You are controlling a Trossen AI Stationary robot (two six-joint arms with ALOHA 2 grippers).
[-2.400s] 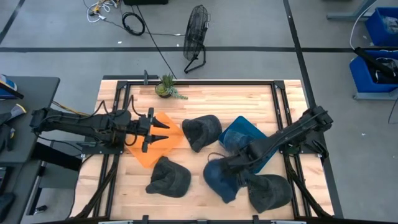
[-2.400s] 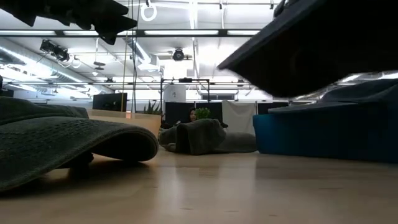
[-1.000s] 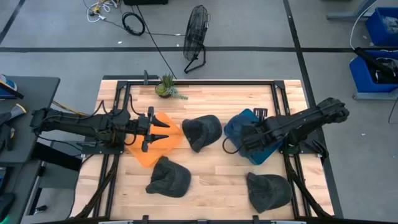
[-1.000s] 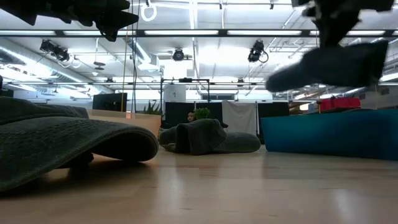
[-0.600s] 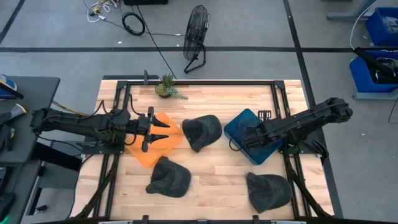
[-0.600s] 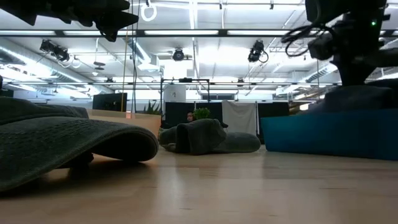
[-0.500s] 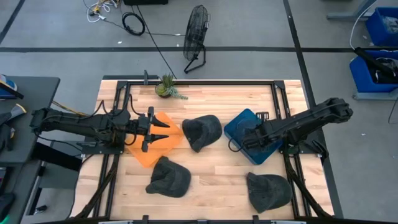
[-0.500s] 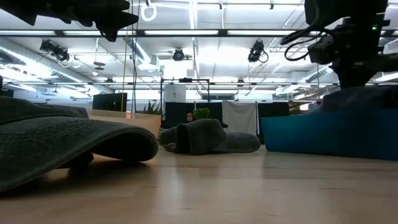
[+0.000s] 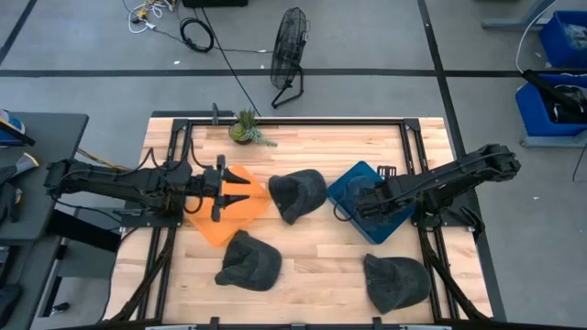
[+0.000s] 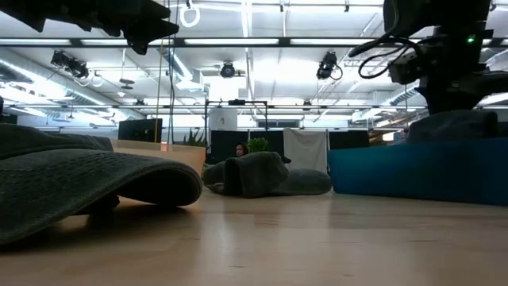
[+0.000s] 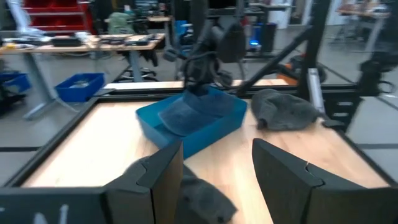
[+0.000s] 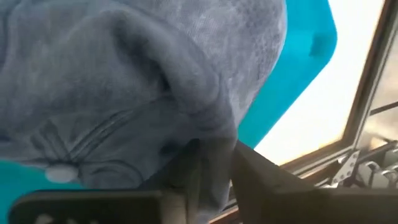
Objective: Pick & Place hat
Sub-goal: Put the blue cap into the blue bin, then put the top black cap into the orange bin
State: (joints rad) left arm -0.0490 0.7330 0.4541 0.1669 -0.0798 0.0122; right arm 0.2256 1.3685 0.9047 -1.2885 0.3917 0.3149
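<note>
- We see our left gripper [image 9: 240, 192] held level over the table's left side, fingers spread apart.
- Our right gripper [image 9: 359, 206] reaches inward from the right, fingers starting to open.

— What sits closest on the tabletop [image 10: 262, 246]?

— A dark grey cap [image 10: 87, 187], filling the left side, brim curving down to the wood.

— And farther back?

— Another grey cap [image 10: 258, 175] in the middle distance, crumpled. To its right stands a blue bin [image 10: 417, 171], with a greyish hat [image 10: 452, 125] heaped above its rim.

— Is the robot there?

— The right arm [image 10: 440, 52] hangs right over that hat, cables looping off it. Its hand seems to be down in the fabric, but I can't make out the fingers. The left arm [image 10: 95, 16] shows only as a dark shape along the top left.
</note>
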